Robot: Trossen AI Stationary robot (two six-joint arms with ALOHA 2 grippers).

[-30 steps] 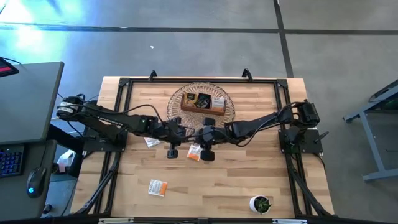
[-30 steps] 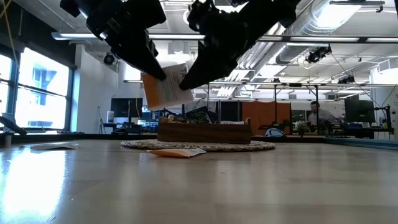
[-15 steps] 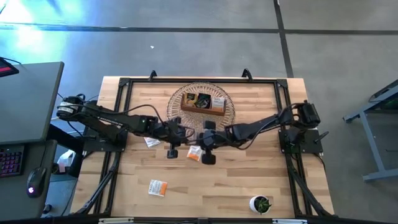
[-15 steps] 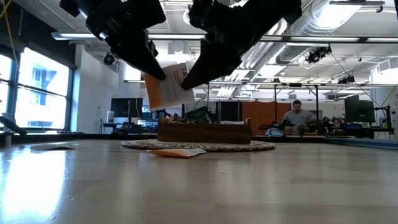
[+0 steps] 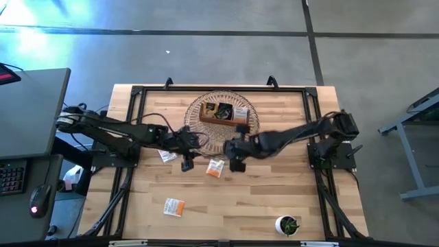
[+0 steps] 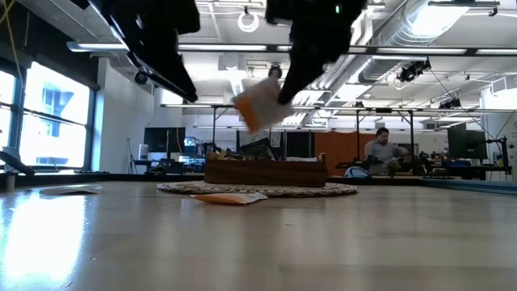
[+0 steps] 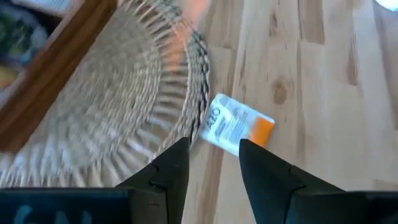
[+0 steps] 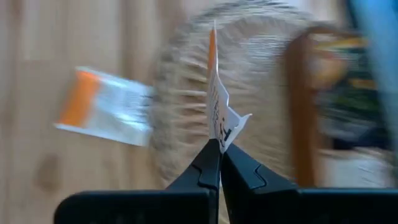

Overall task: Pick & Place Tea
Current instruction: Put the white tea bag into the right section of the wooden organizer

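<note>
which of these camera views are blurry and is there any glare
Both wrist views are motion-smeared, especially the woven mat; in the right wrist view the held sachet stays sharp. In the low view that sachet blurs. The high view is sharp, with blue-white glare top left.

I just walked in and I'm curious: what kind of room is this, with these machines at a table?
It looks like a lab or open-plan workshop. Exposed ceiling ducts run overhead, a person sits among monitors and benches at the back, and a desk with a keyboard and mouse stands beside the wooden table.
</note>
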